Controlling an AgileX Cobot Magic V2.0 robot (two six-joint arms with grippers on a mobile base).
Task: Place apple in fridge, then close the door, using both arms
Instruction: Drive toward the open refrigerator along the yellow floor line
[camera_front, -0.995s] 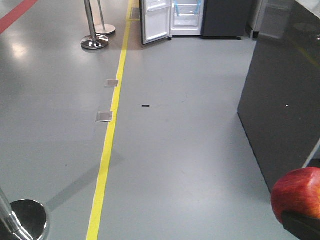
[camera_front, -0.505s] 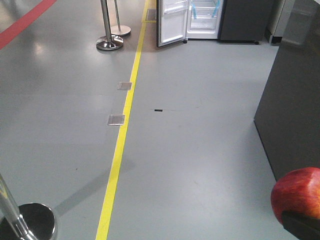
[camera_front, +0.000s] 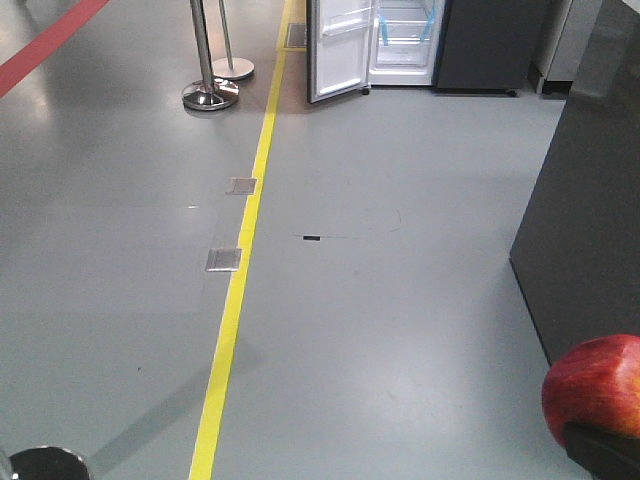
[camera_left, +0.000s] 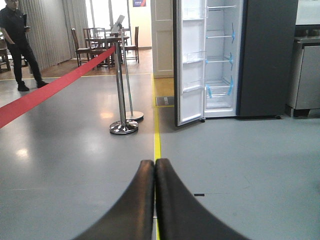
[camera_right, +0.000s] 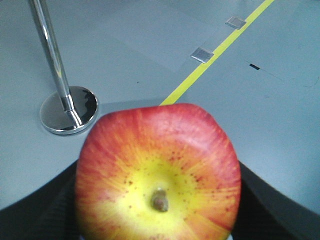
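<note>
My right gripper (camera_right: 158, 210) is shut on the red apple (camera_right: 158, 172), its yellow stem end facing the wrist camera. The apple also shows at the lower right of the front view (camera_front: 595, 388), with a black finger (camera_front: 605, 450) under it. My left gripper (camera_left: 154, 165) is shut and empty, pointing along the floor. The fridge (camera_left: 220, 60) stands far ahead with white shelves and blue tape strips; it also shows at the top of the front view (camera_front: 405, 40). Its door (camera_left: 189, 62) stands open to the left, white inner face with clear bins; it shows in the front view too (camera_front: 338, 48).
A yellow floor line (camera_front: 238, 290) runs toward the fridge. Chrome stanchions (camera_front: 207, 70) with a red belt (camera_left: 45, 95) stand left of it, one (camera_right: 62, 90) close by. A dark counter (camera_front: 590, 200) is at the right. A person (camera_left: 15, 42) stands far left.
The view has shifted: the fridge, stanchions and floor plates have moved in the frame and the near stanchion base has slid almost out at the lower left. The apple stays held.
</note>
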